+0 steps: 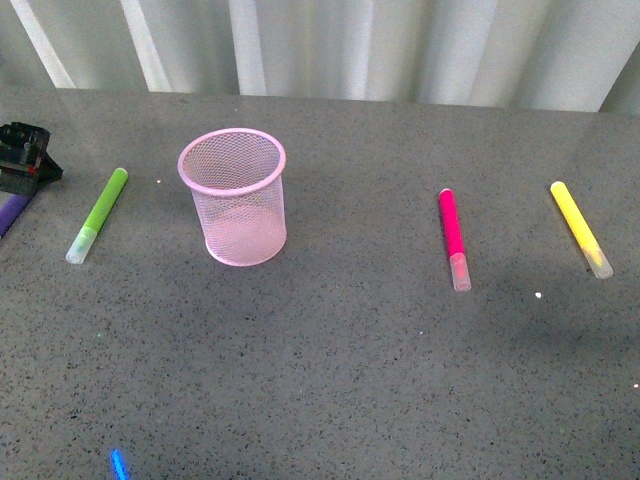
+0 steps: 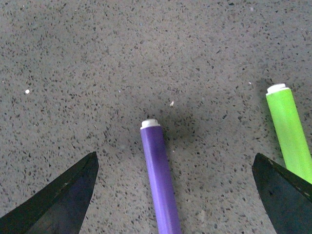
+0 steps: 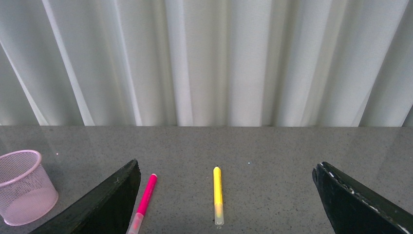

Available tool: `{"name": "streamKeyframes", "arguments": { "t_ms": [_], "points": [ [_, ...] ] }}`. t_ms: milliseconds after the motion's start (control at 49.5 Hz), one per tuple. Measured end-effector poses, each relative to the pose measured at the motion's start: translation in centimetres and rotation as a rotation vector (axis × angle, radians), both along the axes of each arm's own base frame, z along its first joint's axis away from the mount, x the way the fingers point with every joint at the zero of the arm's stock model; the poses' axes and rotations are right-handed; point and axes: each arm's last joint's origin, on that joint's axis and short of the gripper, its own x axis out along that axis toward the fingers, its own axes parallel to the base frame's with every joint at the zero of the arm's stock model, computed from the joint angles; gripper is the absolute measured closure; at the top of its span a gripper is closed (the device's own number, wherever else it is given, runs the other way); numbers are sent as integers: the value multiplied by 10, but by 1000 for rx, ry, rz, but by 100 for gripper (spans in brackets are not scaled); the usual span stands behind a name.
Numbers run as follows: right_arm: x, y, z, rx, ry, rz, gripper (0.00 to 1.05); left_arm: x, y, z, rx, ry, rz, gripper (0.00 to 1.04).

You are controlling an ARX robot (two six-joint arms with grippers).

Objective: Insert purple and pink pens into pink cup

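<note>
Purple pen (image 2: 158, 175) lies on the tabletop (image 1: 350, 380) between the spread jaws of the left gripper (image 2: 174, 161), pink pen (image 1: 454, 238) also unlifted, pink cup (image 1: 233, 195) empty, right gripper (image 3: 225, 165) jaws spread too.

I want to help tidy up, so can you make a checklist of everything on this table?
Surface: grey speckled table.
Job's things: pink cup upright, empty; purple pen and pink pen lying flat outside it.
Clutter: green marker, yellow marker, both lying flat.
Grippers: left gripper open, fingers either side of the purple pen; right gripper open, holding nothing.
Cables: nothing seen.
Surroundings: white curtain behind.
</note>
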Motion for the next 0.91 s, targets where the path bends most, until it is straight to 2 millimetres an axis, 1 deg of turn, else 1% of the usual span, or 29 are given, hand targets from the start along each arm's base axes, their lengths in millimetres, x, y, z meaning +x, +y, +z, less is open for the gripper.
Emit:
{"name": "streamKeyframes", "arguments": {
  "t_ms": [242, 505, 727, 909],
  "points": [
    [0, 0, 0, 0, 0, 0, 7, 13, 6, -5, 33, 2, 6, 7],
    [0, 0, 0, 0, 0, 0, 7, 23, 14, -19, 42, 27, 25, 7],
    [0, 0, 0, 0, 0, 0, 7, 30, 17, -28, 41, 41, 31, 7],
    [0, 0, 0, 0, 0, 0, 7, 35, 19, -29, 34, 48, 37, 7]
  ]
}}
